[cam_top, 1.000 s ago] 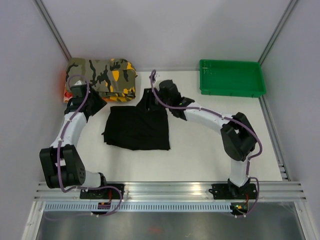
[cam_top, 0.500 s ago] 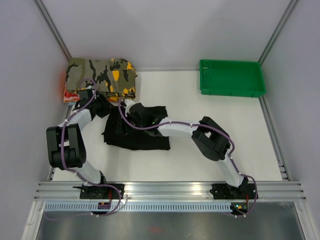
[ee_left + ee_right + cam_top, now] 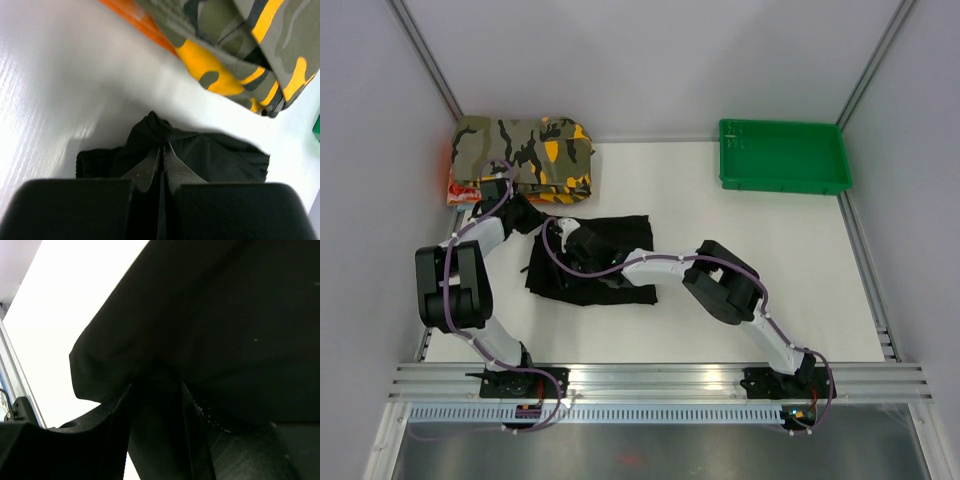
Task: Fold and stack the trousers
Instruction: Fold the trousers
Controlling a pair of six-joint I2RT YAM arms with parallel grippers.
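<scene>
The black trousers lie folded on the white table, left of centre. My left gripper is at their far left corner. In the left wrist view the left gripper is shut, pinching a bunched peak of the trousers. My right gripper reaches across the trousers from the right and sits low over their left part. In the right wrist view the right gripper has its fingers set apart around a thick fold of the trousers, which fills the gap between them.
A folded camouflage garment lies in the far left corner, close behind the left gripper, and shows overhead as the camouflage garment in the left wrist view. A green tray stands at the far right. Walls enclose the table on three sides.
The right arm swept left and nearer, carrying the trousers' far edge over onto the pile. The left gripper moved in to the far left corner and shut on the cloth.
</scene>
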